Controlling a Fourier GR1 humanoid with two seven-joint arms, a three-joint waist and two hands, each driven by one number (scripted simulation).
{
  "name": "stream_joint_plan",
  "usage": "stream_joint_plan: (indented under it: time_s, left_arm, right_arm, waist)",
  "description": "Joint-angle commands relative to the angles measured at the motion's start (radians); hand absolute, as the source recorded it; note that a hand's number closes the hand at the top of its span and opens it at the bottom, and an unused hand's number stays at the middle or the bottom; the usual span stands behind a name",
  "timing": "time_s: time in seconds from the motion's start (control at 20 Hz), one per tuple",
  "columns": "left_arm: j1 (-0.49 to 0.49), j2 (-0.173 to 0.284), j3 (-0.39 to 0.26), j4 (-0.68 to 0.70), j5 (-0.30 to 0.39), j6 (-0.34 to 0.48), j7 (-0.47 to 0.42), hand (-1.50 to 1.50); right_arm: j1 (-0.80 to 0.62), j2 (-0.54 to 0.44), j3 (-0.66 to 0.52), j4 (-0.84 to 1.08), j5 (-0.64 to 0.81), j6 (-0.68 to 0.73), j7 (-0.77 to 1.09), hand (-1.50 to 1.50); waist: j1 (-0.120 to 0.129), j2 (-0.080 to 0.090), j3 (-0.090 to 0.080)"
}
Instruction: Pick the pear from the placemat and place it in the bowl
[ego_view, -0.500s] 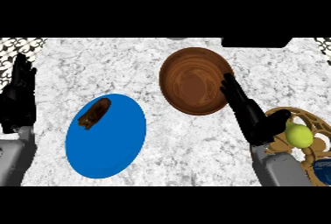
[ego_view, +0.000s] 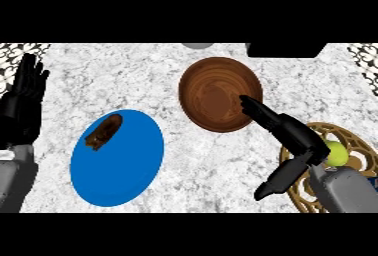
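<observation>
A dark brown oblong item (ego_view: 103, 132) lies on the upper left part of the blue oval placemat (ego_view: 125, 170). The round wooden bowl (ego_view: 214, 90) stands behind and to the right of the placemat, with nothing in it. My right hand (ego_view: 295, 134) is open, its fingers stretched over the bowl's lower right rim and its thumb hanging down. It holds nothing. A yellow-green round fruit (ego_view: 338, 152) sits just right of that hand, partly hidden by it. My left hand (ego_view: 22, 105) rests open at the left edge, fingers up.
The yellow-green fruit lies in a golden wire basket (ego_view: 359, 137) at the right edge, behind my right forearm. A grey round object (ego_view: 198, 45) and a black box (ego_view: 284, 49) stand at the counter's far edge. White marble counter shows between placemat and bowl.
My right hand has swung its fingers slightly left and down across the bowl's rim, and its thumb now spreads downward. The left hand has turned slightly, and the objects have not moved.
</observation>
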Motion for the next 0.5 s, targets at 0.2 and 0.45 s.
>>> stream_joint_plan:
  time_s: [0.2, 0.45]
  left_arm:
    - [0.019, -0.013, 0.017, -0.02, 0.031, -0.062, -0.014, 0.0]
    - [0.003, 0.023, 0.052, -0.025, 0.064, -0.101, 0.016, 0.0]
  right_arm:
    - [0.112, -0.275, -0.146, -0.049, 0.073, 0.249, -0.288, -1.5]
    - [-0.01, -0.438, -0.225, -0.129, 0.116, 0.287, -0.16, -1.5]
  waist:
    - [-0.024, 0.006, 0.0]
    - [-0.017, 0.004, -0.002]
